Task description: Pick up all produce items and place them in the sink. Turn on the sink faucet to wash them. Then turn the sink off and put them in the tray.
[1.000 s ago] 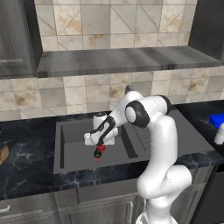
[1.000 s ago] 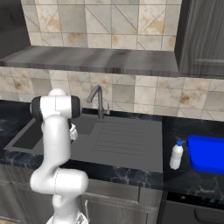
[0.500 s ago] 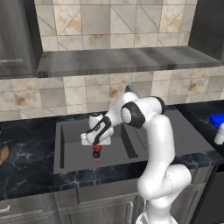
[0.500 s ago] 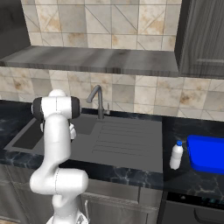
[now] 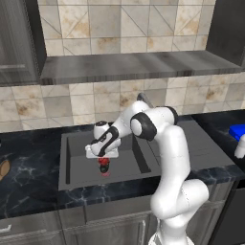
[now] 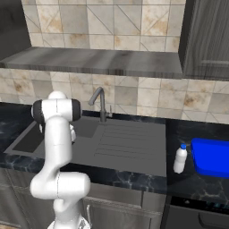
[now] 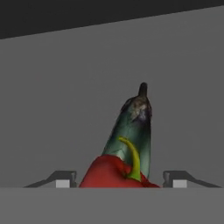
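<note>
My gripper [image 5: 103, 157] hangs low inside the dark grey sink [image 5: 67, 160], shut on the bright red produce item [image 5: 103, 166]. In the hand view that red piece [image 7: 107, 175], with its yellow-green stem, fills the gap between the two fingertips [image 7: 65, 181]. Just beyond it the dark green-black oval produce item [image 7: 133, 129] lies on the basin floor. The sink faucet [image 6: 100, 103] stands behind the basin, and no water shows. On the counter far to the right sits the blue tray [image 6: 212, 156].
A ribbed drainboard [image 6: 127, 141] lies right of the basin. A small white bottle [image 6: 180, 159] stands beside the tray. A tan-brown oblong item [image 5: 4, 170] rests on the dark counter at the far left. A shelf and wall cabinets hang above.
The arm has carried the gripper and the red piece a little to the left inside the basin. The jaws stand almost the same.
</note>
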